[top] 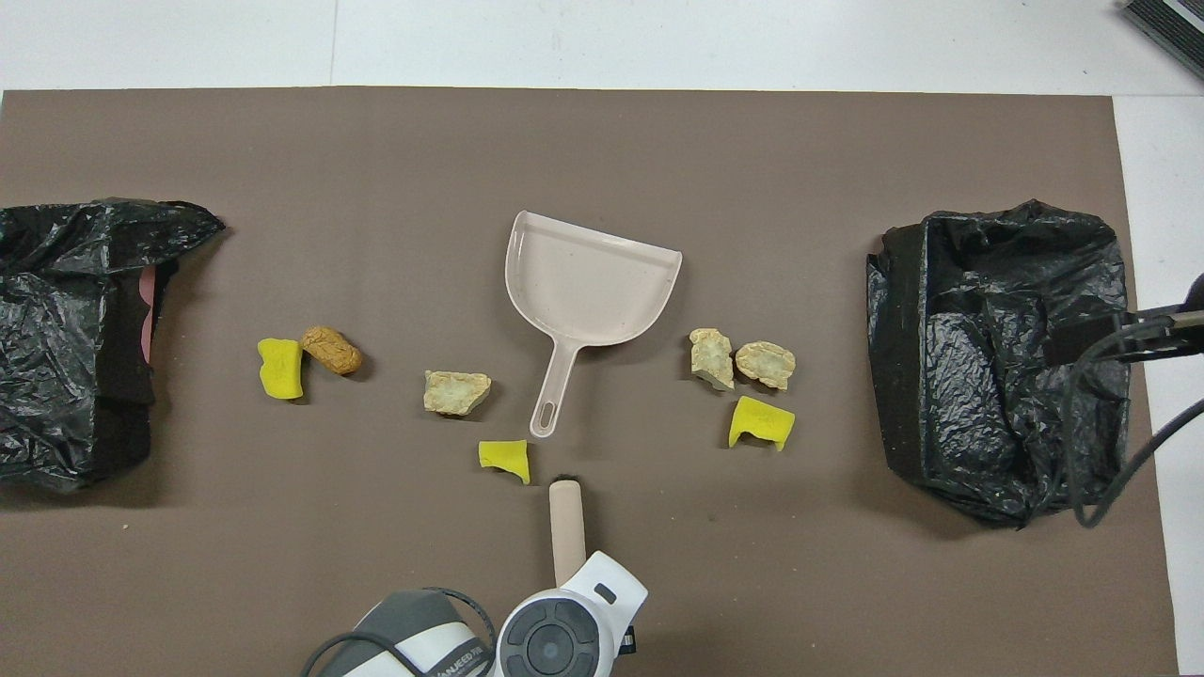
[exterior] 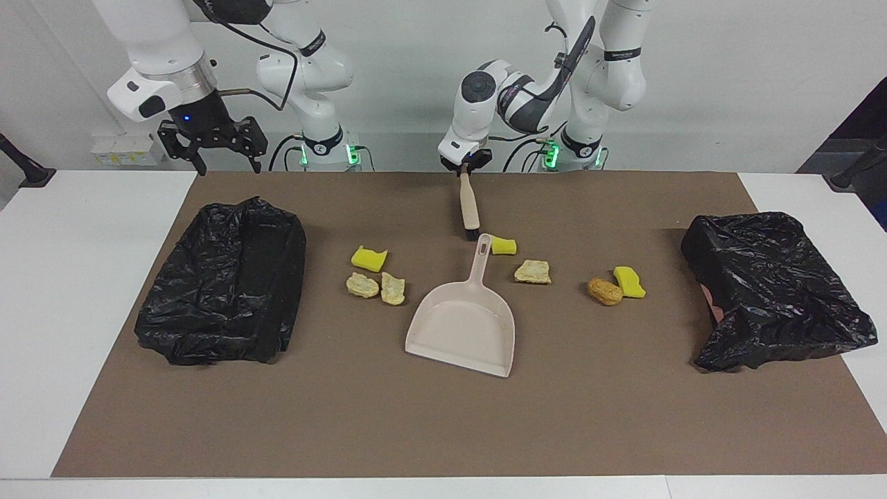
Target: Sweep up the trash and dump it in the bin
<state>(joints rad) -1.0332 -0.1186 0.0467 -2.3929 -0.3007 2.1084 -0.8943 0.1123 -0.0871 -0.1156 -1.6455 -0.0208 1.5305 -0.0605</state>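
The trash lies scattered on the brown mat [exterior: 443, 430] around the beige dustpan [exterior: 463, 331], which rests flat at the middle of the tabletop [exterior: 83, 277] with its handle pointing toward the robots. One yellow sponge chunk [exterior: 504, 245] lies just beside the tip of the dustpan's handle, and a tan crusty lump [exterior: 533, 272] sits near the handle, a little farther from the robots than that chunk. Toward the left arm's end from the dustpan, an orange-brown lump [exterior: 605, 291] touches another yellow sponge chunk [exterior: 629, 282]. Toward the right arm's end from the dustpan, two pale crusty lumps [exterior: 378, 287] lie side by side, with a third yellow sponge chunk [exterior: 369, 258] just nearer the robots.

The brush [exterior: 469, 208] hangs nearer the robots than the dustpan, its dark bristle end low, close by the handle tip; whether it touches the mat I cannot tell. The left pincer [exterior: 463, 166] is clamped on the brush's upper end.

Well apart from the dustpan, a bin lined with a black bag [exterior: 225, 308] stands toward the right arm's end, and another black-bagged bin [exterior: 773, 287] toward the left arm's end. The right pincer [exterior: 213, 149] hangs over the edge of the mat by the first bin, its fingers apart and holding nothing.
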